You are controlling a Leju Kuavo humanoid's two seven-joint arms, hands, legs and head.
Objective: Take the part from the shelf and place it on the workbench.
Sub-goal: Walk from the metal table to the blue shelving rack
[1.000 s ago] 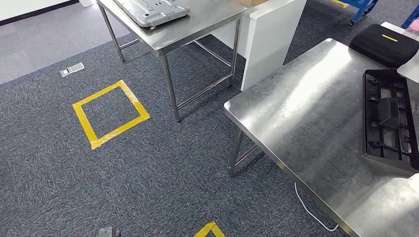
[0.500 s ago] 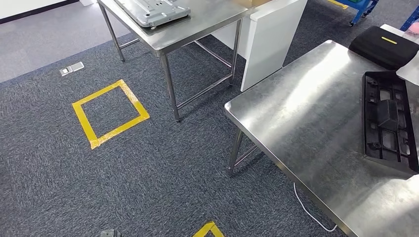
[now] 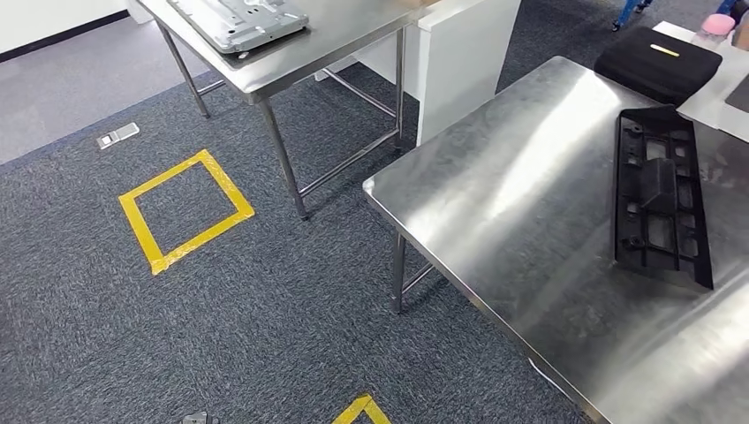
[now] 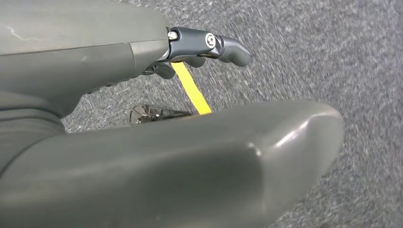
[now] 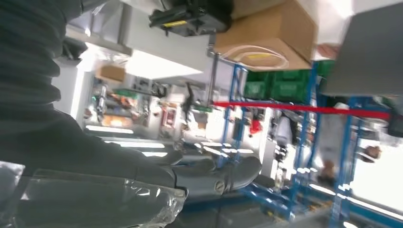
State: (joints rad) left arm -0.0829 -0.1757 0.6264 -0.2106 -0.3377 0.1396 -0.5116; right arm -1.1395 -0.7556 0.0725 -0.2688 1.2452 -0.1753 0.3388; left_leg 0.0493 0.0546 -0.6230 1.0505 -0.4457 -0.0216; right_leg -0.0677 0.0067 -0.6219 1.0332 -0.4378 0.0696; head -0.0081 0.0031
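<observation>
Fingers (image 4: 228, 47) of the left hand (image 4: 138, 57) are extended and apart from the thumb, holding nothing, above the carpet. The fingers (image 5: 223, 178) of the right hand (image 5: 142, 166) lie against a clear plastic film (image 5: 95, 202); whether they grip it cannot be determined.

The part (image 3: 658, 208) (a black ribbed plastic frame) lies flat on the steel tabletop (image 3: 512, 203), near its far side, with no hand on it. A black case (image 3: 658, 60) sits just beyond it. A second table (image 3: 353, 26) carrying a grey metal plate (image 3: 238, 19) stands well apart, with a yellow tape square (image 3: 185, 210) on the floor beside it.

Judged step: placement appears complete, if this frame is the shelf part. The next move calls for confirming this and keeping both hands clear of the tabletop.
</observation>
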